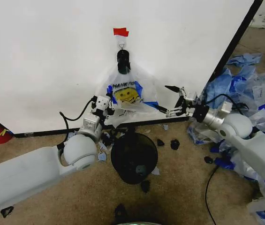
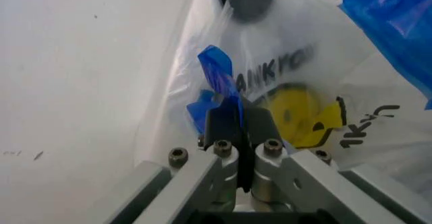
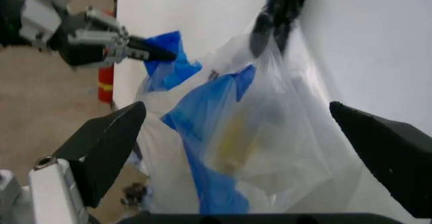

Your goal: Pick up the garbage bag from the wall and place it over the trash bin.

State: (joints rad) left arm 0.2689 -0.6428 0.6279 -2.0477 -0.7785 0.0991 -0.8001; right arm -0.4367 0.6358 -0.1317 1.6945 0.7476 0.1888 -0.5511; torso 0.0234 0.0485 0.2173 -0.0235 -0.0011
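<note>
Risk: our left hand [image 2: 233, 128] pinches the garbage bag [image 1: 125, 91], right hand [image 1: 175, 101] wide; tugging sideways could tear it

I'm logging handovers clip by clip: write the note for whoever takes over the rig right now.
Left end effector: shut on the bag's blue handle edge.
Right end effector: open, at the bag's other side, not gripping.
Bag: hangs from the hook on the wall.
Bin: on the carpet below, uncovered.
Done: left grip.
Left: right grip, lift off the hook, fit over the bin.
</note>
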